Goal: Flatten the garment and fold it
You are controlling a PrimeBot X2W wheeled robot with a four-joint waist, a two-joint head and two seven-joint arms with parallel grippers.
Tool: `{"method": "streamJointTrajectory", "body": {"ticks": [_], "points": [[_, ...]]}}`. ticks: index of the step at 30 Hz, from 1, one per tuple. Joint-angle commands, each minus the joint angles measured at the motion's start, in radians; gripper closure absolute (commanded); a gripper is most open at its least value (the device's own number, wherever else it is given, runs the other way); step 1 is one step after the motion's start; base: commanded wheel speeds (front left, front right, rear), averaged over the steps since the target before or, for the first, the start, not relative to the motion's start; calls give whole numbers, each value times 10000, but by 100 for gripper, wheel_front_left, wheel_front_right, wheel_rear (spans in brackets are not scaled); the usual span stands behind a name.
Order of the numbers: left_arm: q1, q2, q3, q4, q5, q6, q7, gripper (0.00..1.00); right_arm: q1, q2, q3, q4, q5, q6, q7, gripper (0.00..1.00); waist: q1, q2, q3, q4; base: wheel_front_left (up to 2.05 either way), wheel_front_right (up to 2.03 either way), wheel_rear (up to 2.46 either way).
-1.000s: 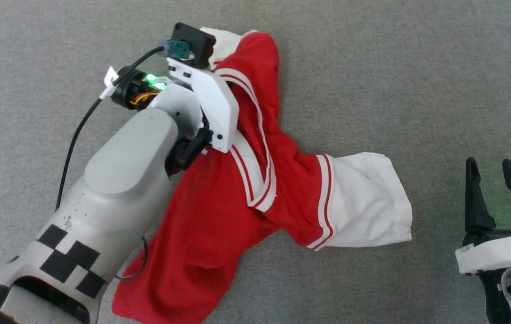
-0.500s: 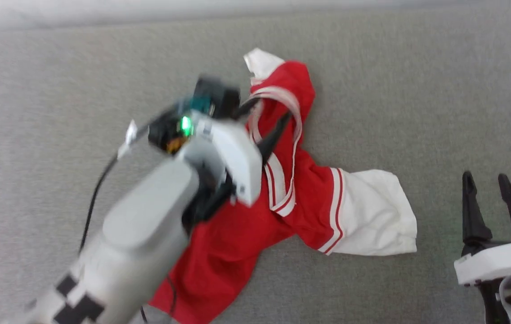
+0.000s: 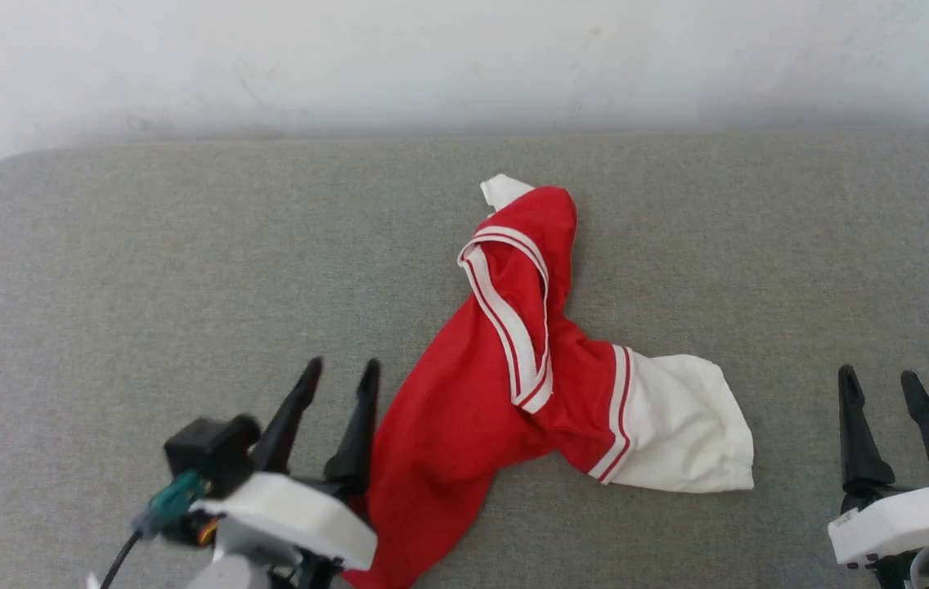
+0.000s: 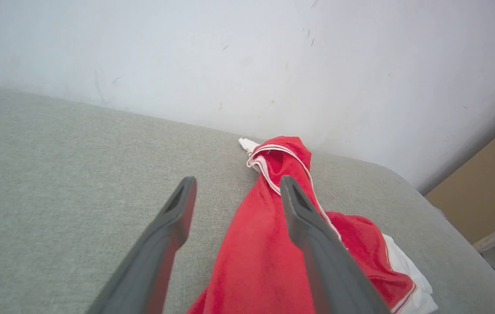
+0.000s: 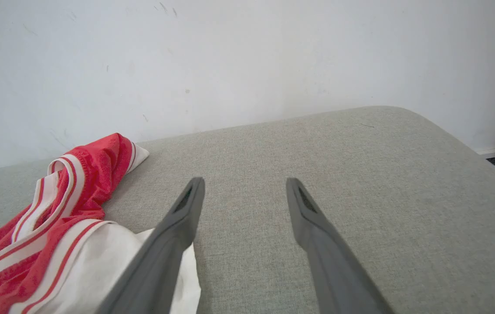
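Head view: the garment (image 3: 464, 393) lies crumpled mid-counter (image 3: 145, 286), its white sleeve end flung right. The left tool (image 3: 341, 366) sits at lower left, fingers pointing up, spread wide and empty, just beside the red fabric. The right tool (image 3: 877, 375) waits at lower right, also wide apart and holding nothing, near the sleeve end.

Left wrist view: the fingers gape and the garment (image 4: 265, 244) runs between them.

Right wrist view: the fingers splay over bare counter, with the garment (image 5: 55, 209) at left.

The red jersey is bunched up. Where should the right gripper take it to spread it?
Probably the white sleeve end of the red thin-fabric jersey shirt, from its open right edge: it lies flat, splayed toward the right gripper.
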Motion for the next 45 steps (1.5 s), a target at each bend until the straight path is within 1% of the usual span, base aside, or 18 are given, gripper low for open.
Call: {"method": "streamJointTrajectory", "body": {"ticks": [1, 3, 5, 8, 12, 14, 16, 18, 23, 26, 30, 31, 32, 33, 36, 40, 42, 45], "points": [[544, -44, 351, -228, 237, 236, -158, 0, 114, 13, 3, -61, 60, -9, 15, 0, 3, -2, -218, 136, 0, 0, 0], [1063, -165, 836, -461, 608, 429, -210, 0, 157, 13, 15, -90, 85, -9, 31, 0, 3, -2, -269, 197, 0, 0, 0], [1424, -243, 1179, -639, 1120, 456, -218, 0, 199, 13, 19, -112, 80, -9, 57, 0, 3, -2, -325, 268, 0, 0, 0], [1745, -275, 1479, -709, 1660, 375, -221, 0, 234, 13, 54, -131, 61, -9, 116, 0, 3, -2, -387, 340, 0, 0, 0], [1834, -437, 1943, -853, 2056, 209, -223, 0, 182, 13, 227, -177, -72, -9, 289, 0, 3, -2, -389, 422, 0, 0, 0], [1855, -526, 2183, -945, 2305, 116, -224, 0, 96, 13, 416, -187, -251, -9, 573, 0, 3, -2, -334, 424, 0, 0, 0], [1863, -680, 2486, -1108, 2596, 15, -224, 0, -29, 13, 702, -98, -442, -9, 1167, 0, 3, -2, -237, 403, 0, 0, 0], [1865, -827, 2767, -1243, 2968, -149, -224, 0, -234, 13, 825, 104, -495, -9, 1792, 0, 3, -2, -97, 393, 0, 0, 0], [1817, -1407, 3441, -1322, 3862, -617, -224, 0, -697, 13, 1194, 915, -1182, -9, 3487, 0, 3, -2, 329, 521, 0, 0, 0], [1779, -1733, 3595, -1078, 4210, -1000, -225, 0, -909, 13, 1225, 1422, -1320, -9, 4006, 0, 3, -2, 516, 684, 0, 0, 0], [1695, -2193, 3828, -797, 4510, -1439, -225, 0, -1048, 13, 1313, 2057, -1392, -9, 4398, 0, 3, -2, 615, 939, 0, 0, 0], [1688, -2295, 3895, -746, 4578, -1536, -225, 0, -1070, 13, 1339, 2148, -1262, -9, 4480, 53, 3, -2, 614, 987, 0, 0, 0], [1692, -2391, 3977, -695, 4628, -1627, -225, 0, -1107, 13, 1332, 2182, -1063, -9, 4510, 89, 3, -2, 605, 1024, 0, 0, 0], [1701, -2478, 4072, -654, 4674, -1716, -225, 0, -1153, 13, 1352, 2169, -925, -9, 4533, 100, 3, -2, 592, 1042, 0, 0, 0], [1750, -2707, 4372, -569, 4832, -1937, -225, 0, -1416, 13, 1425, 1755, -850, -9, 4442, 100, 3, -2, 535, 1019, 0, 0, 0], [1814, -2964, 4754, -546, 4989, -2174, -225, 0, -2072, -58, 1283, 760, -958, -9, 4296, 100, 3, -2, 535, 811, 0, 0, 0], [1816, -3054, 4934, -545, 5045, -2299, -225, 0, -2382, -278, 812, 246, -1074, -9, 4298, 100, 3, -2, 611, 722, 0, 0, 0], [1779, -3139, 5140, -511, 5150, -2486, -225, 0, -2478, -821, -279, -299, -1531, -9, 4410, 100, 3, -2, 794, 683, 0, 0, 0]]}}
